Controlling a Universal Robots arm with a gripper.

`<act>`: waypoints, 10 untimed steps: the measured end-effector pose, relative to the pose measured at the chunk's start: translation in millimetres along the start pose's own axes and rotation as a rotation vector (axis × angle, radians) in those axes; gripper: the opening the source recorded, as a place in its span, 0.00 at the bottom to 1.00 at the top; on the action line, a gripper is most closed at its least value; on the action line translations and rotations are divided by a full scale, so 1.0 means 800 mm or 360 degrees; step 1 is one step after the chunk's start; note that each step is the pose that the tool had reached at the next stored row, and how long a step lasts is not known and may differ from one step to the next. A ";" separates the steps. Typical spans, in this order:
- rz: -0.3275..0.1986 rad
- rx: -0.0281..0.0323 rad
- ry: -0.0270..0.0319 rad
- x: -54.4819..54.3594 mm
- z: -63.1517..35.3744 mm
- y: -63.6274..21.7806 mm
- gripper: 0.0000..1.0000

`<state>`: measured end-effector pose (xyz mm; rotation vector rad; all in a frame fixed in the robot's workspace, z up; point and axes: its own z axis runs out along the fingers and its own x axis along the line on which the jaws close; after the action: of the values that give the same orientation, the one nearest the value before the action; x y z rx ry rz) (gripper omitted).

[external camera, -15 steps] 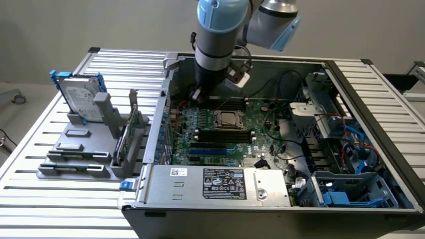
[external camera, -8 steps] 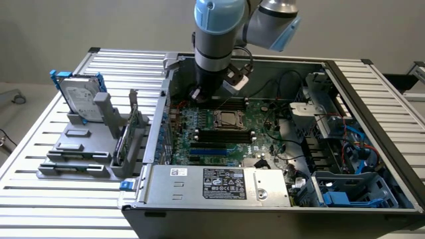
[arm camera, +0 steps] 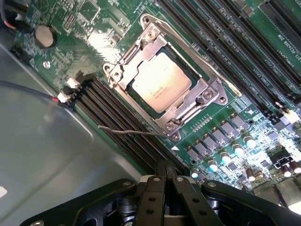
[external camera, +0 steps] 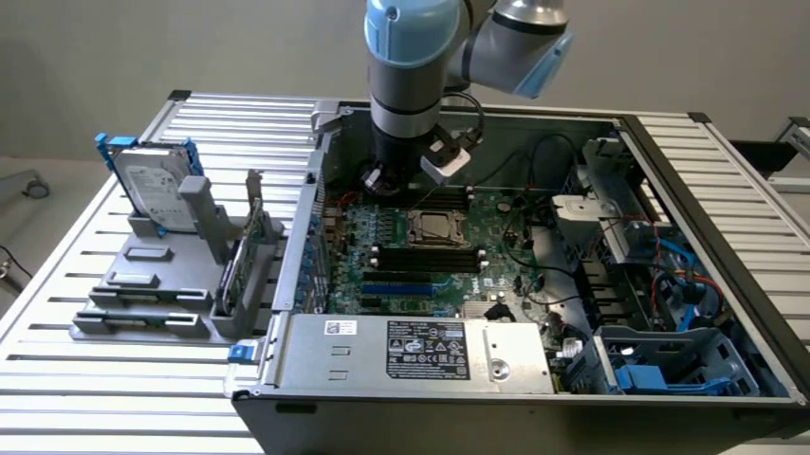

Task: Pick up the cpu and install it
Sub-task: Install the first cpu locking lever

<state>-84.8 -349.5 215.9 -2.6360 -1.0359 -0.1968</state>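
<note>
Cpu (arm camera: 160, 81): sat silver side up in the metal-framed socket (arm camera: 210, 94) on the green motherboard (arm camera: 263, 94). Gripper (arm camera: 164, 165): hung over the board near the socket, jaws pressed together, holding nothing. Open computer case (external camera: 708, 161): stood on the slatted table (external camera: 114, 379).

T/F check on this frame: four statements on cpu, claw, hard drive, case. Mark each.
1. The cpu sits in the socket on the motherboard. True.
2. The claw grips the cpu. False: it is shut and empty, clear of the cpu.
3. The hard drive lies inside the computer case. False: it stands in a gray rack outside the case, at the exterior view's left.
4. The case is open, its inside showing. True.
</note>
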 end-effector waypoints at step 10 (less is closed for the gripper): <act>-0.0007 -0.00903 0.00630 0.001 0.002 -0.003 0.11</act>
<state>-85.7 -346.8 215.0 -2.6690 -1.0383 -0.2822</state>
